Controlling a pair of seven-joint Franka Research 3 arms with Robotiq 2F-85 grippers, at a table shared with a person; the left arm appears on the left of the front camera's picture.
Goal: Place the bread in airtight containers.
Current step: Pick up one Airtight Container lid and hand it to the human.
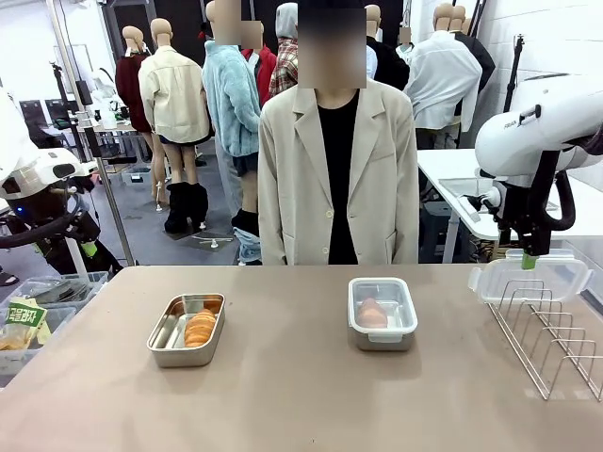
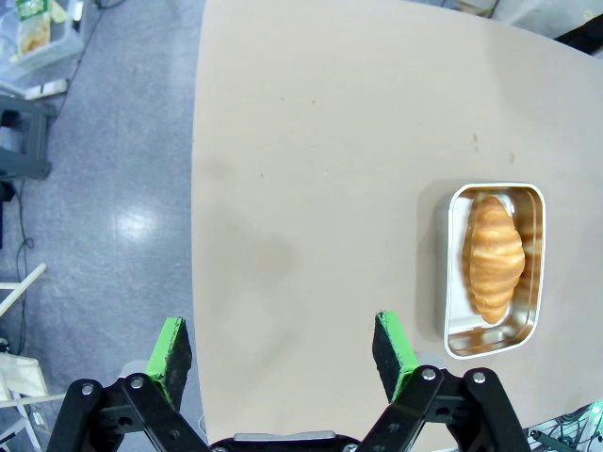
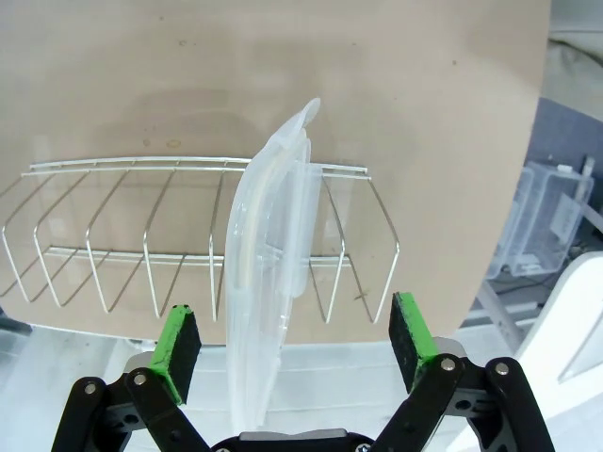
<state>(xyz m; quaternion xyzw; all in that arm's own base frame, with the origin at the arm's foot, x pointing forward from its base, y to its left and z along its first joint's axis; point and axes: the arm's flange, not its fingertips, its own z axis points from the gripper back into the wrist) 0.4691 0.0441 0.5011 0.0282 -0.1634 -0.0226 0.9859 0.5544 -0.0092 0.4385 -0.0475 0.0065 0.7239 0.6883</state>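
Observation:
On the table's left stands an open steel container (image 1: 162, 341) holding one golden bread (image 1: 200, 327). My left gripper (image 2: 281, 347) hovers open above the table's edge, with that container (image 2: 443, 273) and its bread (image 2: 494, 256) off to the right in its wrist view. A second container (image 1: 382, 314), right of centre, has a clear lid on it and a bread (image 1: 371, 313) inside. A loose clear lid (image 1: 530, 279) stands on edge in the wire rack. My right gripper (image 1: 529, 263) hangs open just above it. The lid (image 3: 273, 282) rises between the green pads (image 3: 177, 339) without touching them.
The wire rack (image 1: 551, 334) takes up the table's right end, close to the edge (image 3: 113, 235). A person in a beige jacket (image 1: 325, 179) stands behind the far edge, hands out of sight. Plastic bins (image 1: 38, 315) sit off the table's left side.

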